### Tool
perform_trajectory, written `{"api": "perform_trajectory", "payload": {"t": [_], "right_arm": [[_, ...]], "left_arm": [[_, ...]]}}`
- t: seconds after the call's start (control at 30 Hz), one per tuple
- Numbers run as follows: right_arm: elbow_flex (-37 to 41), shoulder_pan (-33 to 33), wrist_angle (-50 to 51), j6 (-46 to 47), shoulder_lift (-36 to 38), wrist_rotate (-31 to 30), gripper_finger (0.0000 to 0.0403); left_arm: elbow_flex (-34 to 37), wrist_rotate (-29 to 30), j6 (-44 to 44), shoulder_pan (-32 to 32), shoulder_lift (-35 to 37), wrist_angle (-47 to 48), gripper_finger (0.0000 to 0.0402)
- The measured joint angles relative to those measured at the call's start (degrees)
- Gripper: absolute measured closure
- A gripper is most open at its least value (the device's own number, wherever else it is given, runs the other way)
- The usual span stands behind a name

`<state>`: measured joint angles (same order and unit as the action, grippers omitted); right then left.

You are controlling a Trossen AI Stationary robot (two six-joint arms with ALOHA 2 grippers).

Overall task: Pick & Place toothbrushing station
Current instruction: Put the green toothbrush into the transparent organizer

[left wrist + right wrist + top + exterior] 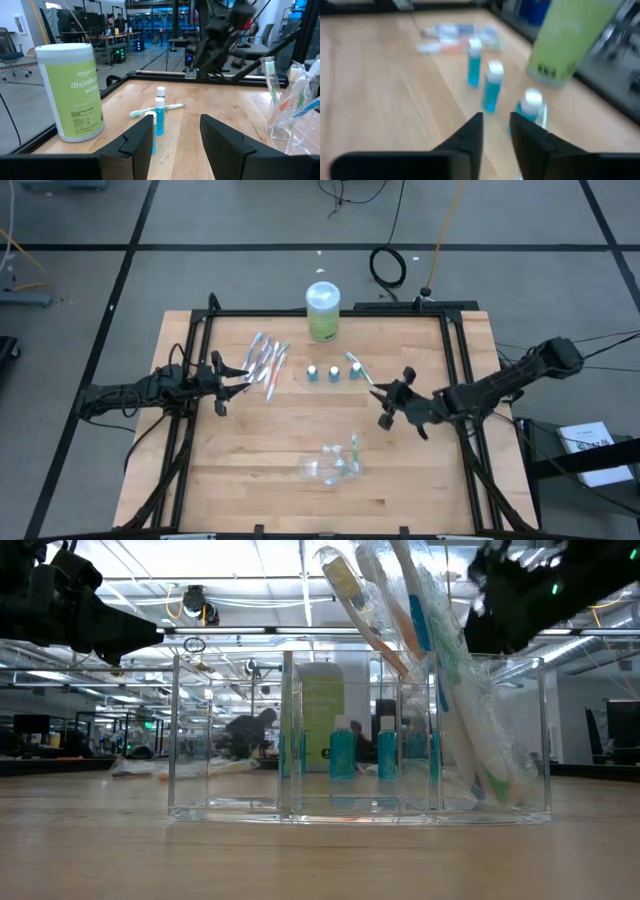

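- High view: right gripper (pixel 389 402) hovers low by the tubes (pixel 333 372), fingers slightly apart, grasping nothing.
- Left gripper (pixel 232 377) waits beside loose toothbrushes (pixel 268 362), parted, empty.
- Clear organizer (pixel 330 465) sits front-center, brushes inside.

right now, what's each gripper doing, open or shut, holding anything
Left gripper: open, empty, by the pile of toothbrushes.
Right gripper: slightly open, holding nothing, near the three small blue bottles.

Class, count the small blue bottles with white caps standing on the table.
3: the small blue bottles stand in a row at table centre, before the wipes canister: left, middle, right.
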<state>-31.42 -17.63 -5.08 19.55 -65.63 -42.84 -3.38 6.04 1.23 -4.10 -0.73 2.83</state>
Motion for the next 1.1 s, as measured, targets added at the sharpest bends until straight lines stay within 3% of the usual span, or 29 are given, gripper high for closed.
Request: {"api": "perform_trajectory", "payload": {"t": [0.13,0.27,0.43,0.67,0.9,1.1], "right_arm": [[3.57,7.38,0.1,2.33,-0.94,6.77,0.0242],[5.41,15.47,-0.22,3.45,-2.85,14.18,0.0214],[6.16,22.26,-2.47,1.55,-7.82,19.46,0.022],[6.16,24.2,-13.8,-0.86,-14.49,23.67,0.0223],[6.16,26.27,-13.53,-0.49,-20.01,25.08,0.0224],[6.07,25.4,-12.18,1.22,-19.75,26.56,0.0248]], "left_arm": [[0.0,0.0,0.01,0.0,0.0,0.0,0.0236],[0.0,0.0,0.01,0.0,-0.01,0.0,0.0236],[0.0,0.0,0.01,0.0,0.0,0.0,0.0236],[0.0,0.0,0.01,0.0,-0.02,0.0,0.0236],[0.0,0.0,0.02,0.0,-0.02,0.0,0.0236],[0.0,-0.01,0.02,0.0,0.0,0.0,0.0236]]}}
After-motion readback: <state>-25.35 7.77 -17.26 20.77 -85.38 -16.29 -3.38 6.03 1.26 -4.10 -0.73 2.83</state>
